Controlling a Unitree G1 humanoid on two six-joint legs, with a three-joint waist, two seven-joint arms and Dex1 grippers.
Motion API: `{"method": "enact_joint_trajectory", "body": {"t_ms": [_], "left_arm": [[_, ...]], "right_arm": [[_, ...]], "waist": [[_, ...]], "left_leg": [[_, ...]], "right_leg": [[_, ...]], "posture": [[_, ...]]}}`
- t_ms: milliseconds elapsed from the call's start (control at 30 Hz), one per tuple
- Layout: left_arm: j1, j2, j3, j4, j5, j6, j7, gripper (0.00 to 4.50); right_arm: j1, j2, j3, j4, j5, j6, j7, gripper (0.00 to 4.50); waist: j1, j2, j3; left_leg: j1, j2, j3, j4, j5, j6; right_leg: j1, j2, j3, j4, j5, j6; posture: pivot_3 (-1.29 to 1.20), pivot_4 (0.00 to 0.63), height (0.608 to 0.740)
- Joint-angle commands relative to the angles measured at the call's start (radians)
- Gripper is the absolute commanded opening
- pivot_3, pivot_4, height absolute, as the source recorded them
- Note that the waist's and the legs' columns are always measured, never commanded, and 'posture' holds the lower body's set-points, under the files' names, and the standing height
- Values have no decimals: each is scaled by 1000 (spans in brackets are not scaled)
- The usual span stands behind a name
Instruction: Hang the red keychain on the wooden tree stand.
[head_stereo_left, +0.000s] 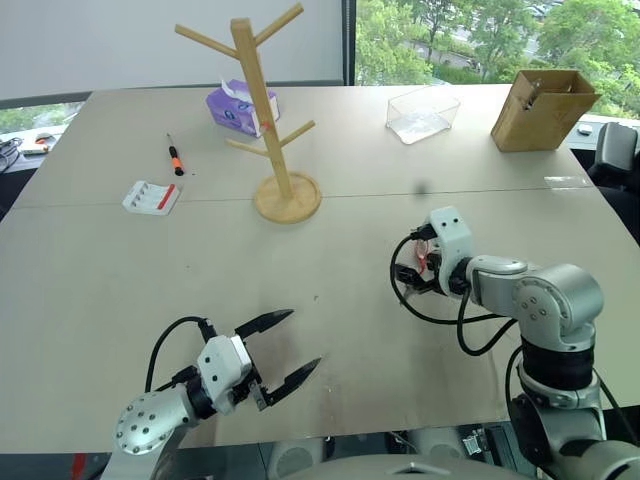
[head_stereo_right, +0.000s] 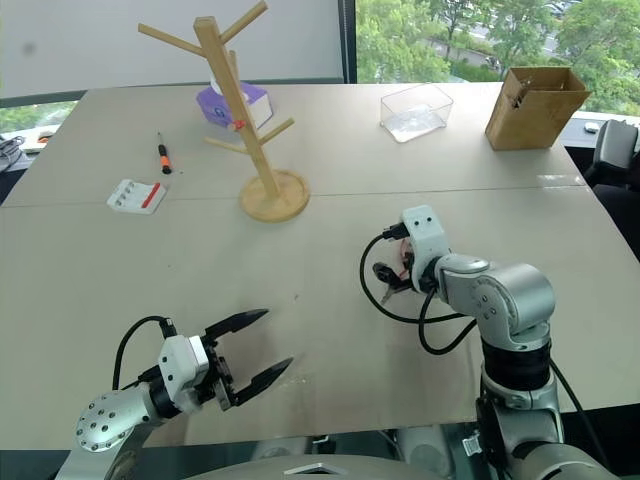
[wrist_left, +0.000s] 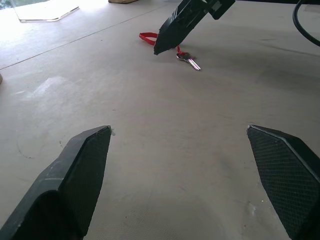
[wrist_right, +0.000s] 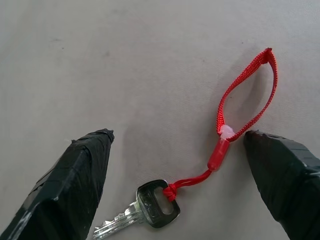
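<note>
Keychain (wrist_right: 235, 125) lies flat on the bench (head_stereo_left: 330, 280), so the right gripper (wrist_right: 177, 150) straddles it, jaws wide, nothing held; left gripper (head_stereo_left: 285, 350) wide, empty.

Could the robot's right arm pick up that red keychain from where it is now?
Probably yes. The right gripper is open, and the red keychain lies flat on the table between its two fingers, with nothing over it or in the way. Whether the thin strap can be pinched cleanly is harder to judge.
</note>
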Motion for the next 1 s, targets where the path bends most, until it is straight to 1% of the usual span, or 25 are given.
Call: {"method": "enact_joint_trajectory", "body": {"t_ms": [33,267,300,367,400,433,467,500,533,567,600,633,767,833,867,933,1000], "left_arm": [[4,-1,-3,-18,5,-25,14,4482],[-18,1,-2,-15,10,-17,31,4482],[-22,0,-3,-17,10,-16,33,4500],[-24,0,-6,-21,10,-13,38,4500],[-24,0,-7,-21,10,-14,39,4500],[-24,1,-7,-21,10,-15,40,4500],[-24,1,-8,-20,11,-16,41,4500],[-26,1,-8,-19,11,-16,42,4500],[-26,0,-8,-18,12,-16,43,4500],[-29,-1,-9,-18,13,-16,44,4500],[-30,-1,-10,-18,14,-16,46,4500],[-32,-2,-11,-18,15,-14,48,4500],[-36,-4,-12,-17,17,-14,53,4500],[-36,-6,-12,-16,17,-15,60,4500],[-36,-9,-13,-17,18,-16,65,4500],[-37,-17,-16,-26,17,-9,80,4500],[-48,-32,-13,-53,7,19,114,4500]], "right_arm": [[1,12,-9,3,-34,-12,-7,4500],[9,23,0,10,-57,12,4,4500],[16,11,7,11,-55,14,7,3961],[34,-17,21,10,-45,14,16,3264],[42,-34,27,9,-43,14,21,2671],[49,-49,31,8,-44,14,25,2217],[54,-60,34,6,-46,14,28,1989],[57,-72,37,5,-47,14,33,1393],[63,-85,42,1,-47,14,39,1189],[67,-95,47,-1,-46,14,44,637],[69,-101,51,-3,-45,14,48,225],[69,-101,54,-4,-45,14,51,78],[66,-92,57,-4,-48,14,55,78],[58,-73,28,-9,-53,14,60,78],[54,-86,35,-18,-50,-6,74,78],[51,-137,60,-55,-39,-117,131,78],[48,-217,82,-93,-49,-352,250,78]], "waist": [[0,0,0],[-1,0,0],[0,0,0],[1,0,0],[1,0,0],[1,0,-1],[1,0,-1],[1,0,-1],[2,0,-1],[2,0,-1],[1,0,-1],[2,0,-1],[2,0,-1],[1,0,-1],[1,0,-1],[1,1,0],[0,3,1]], "left_leg": [[0,0,0,0,0,0],[0,0,0,0,0,0],[0,0,0,0,0,0],[0,0,0,0,0,0],[0,0,-1,0,0,0],[0,0,-1,-1,0,0],[0,0,-1,-1,0,0],[0,0,-1,-2,0,0],[0,0,-1,-2,0,0],[0,0,-1,-2,0,0],[0,0,-1,-2,-1,0],[0,0,-1,-2,-1,0],[0,0,-2,-2,-1,0],[0,0,-2,-2,-1,0],[0,0,-2,-2,-1,0],[0,1,-2,-2,-1,0],[-2,0,-2,-2,-1,0]], "right_leg": [[0,0,0,0,0,0],[0,-1,-1,0,0,0],[0,-1,-1,0,0,0],[0,-2,-1,0,0,0],[0,-2,-1,-1,0,0],[0,-2,-1,-2,0,0],[0,-2,-1,-2,0,0],[0,-2,-1,-3,0,0],[0,-2,-1,-3,0,0],[0,-2,-2,-3,0,0],[0,-2,-2,-4,0,0],[0,-2,-2,-4,0,0],[0,-3,-3,-4,0,0],[0,-3,-3,-5,0,0],[0,-4,-3,-5,0,0],[0,-4,-3,-5,0,0],[0,-4,-3,-5,0,0]], "posture": [[0,150,740],[0,150,740],[0,150,740],[0,150,740],[0,150,740],[0,150,740],[0,150,740],[0,150,740],[0,150,740],[0,150,740],[0,150,740],[0,150,740],[0,150,740],[0,150,740],[0,150,740],[0,150,740],[0,150,740]]}}
